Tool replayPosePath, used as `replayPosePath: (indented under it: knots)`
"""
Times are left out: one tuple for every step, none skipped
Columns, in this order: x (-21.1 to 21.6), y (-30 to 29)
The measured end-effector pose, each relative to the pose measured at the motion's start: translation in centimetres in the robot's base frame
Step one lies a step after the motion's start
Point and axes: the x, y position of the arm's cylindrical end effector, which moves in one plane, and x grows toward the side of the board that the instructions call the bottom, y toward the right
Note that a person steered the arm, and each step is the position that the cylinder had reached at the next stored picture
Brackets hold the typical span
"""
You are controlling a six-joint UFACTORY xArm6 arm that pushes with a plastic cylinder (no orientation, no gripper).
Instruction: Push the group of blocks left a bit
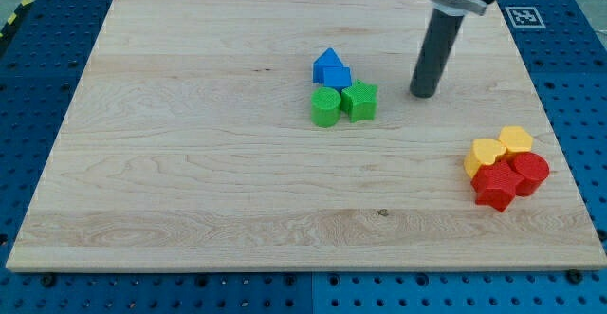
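Note:
A tight group of blocks sits near the board's middle: a blue pointed block (328, 65) with a second blue block (340, 78) against it, a green cylinder (325, 107) below, and a green star (359, 101) to its right. My tip (423, 94) rests on the board to the right of this group, a short gap from the green star and touching no block. The dark rod rises from it to the view's top.
A second cluster lies near the board's right edge: two yellow blocks (486, 154) (516, 140), a red star (494, 185) and a red cylinder (529, 173). The wooden board (190, 162) lies on a blue perforated table.

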Motion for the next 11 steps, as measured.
replayPosePath:
  knots:
    - [0.0, -0.1]
    - [0.0, -2.4]
    - [0.4, -5.1]
    - [0.4, -5.5]
    - [0.4, -5.9]
    - [0.4, -8.0]
    - [0.4, -8.2]
    - [0.5, -9.2]
    - [0.8, -9.6]
    - [1.4, -9.6]
    - [2.0, -10.3]
